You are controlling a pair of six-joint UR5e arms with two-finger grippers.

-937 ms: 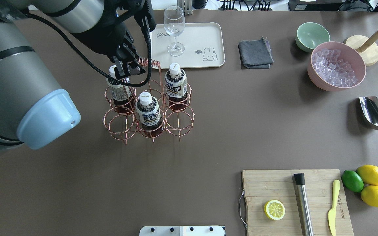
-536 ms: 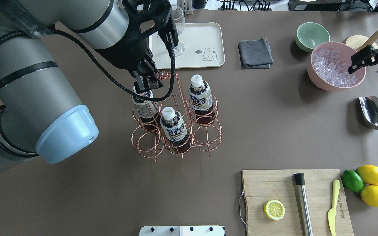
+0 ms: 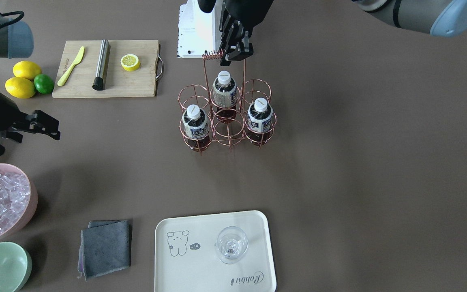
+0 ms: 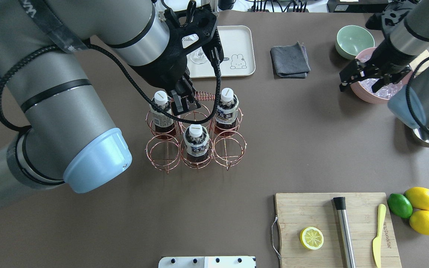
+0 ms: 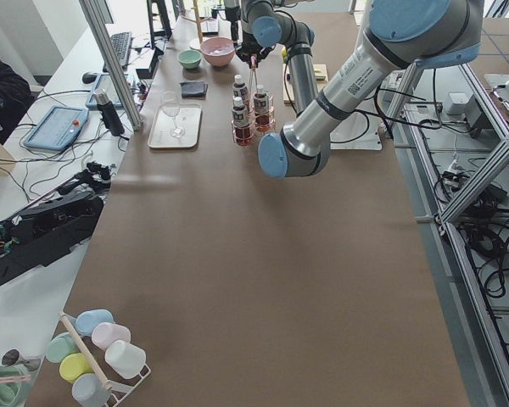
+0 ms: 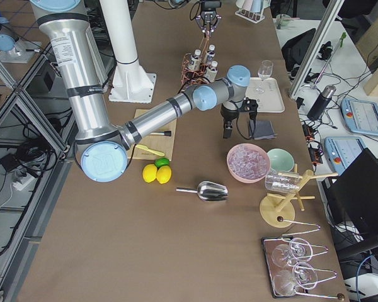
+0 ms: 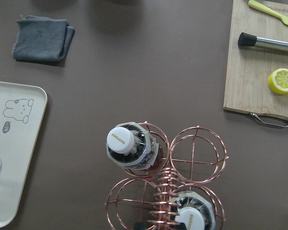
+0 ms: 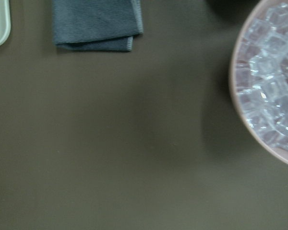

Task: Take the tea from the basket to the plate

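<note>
Three tea bottles (image 4: 196, 140) stand upright in the basket (image 4: 230, 148), caps up, so the long axis of each one is vertical. Two are in the outer rings of the row far from the robot, and one is in the middle ring of the near row. The other three rings hold nothing. No bottle is on the plate (image 4: 237, 37) yet. The plate lies near the basket, on its side away from the robot, and carries a wine glass (image 3: 231, 244).

The left gripper (image 4: 184, 105) is directly over the basket, its jaws narrow and closed on one end of the coiled handle (image 4: 205, 97). The caps are just beside the jaws and lower than them. Whether the basket rests on the table (image 4: 214, 208) or hangs slightly over it, I cannot tell.

The right gripper (image 4: 361, 80) is well apart, between the grey cloth (image 4: 289, 59) and the pink bowl (image 3: 33, 202) of ice, with jaws wide and holding nothing.

In my judgement the left arm is much nearer. It must first let the handle go, then descend along a bottle's vertical axis, where the wire leaves little room.
</note>
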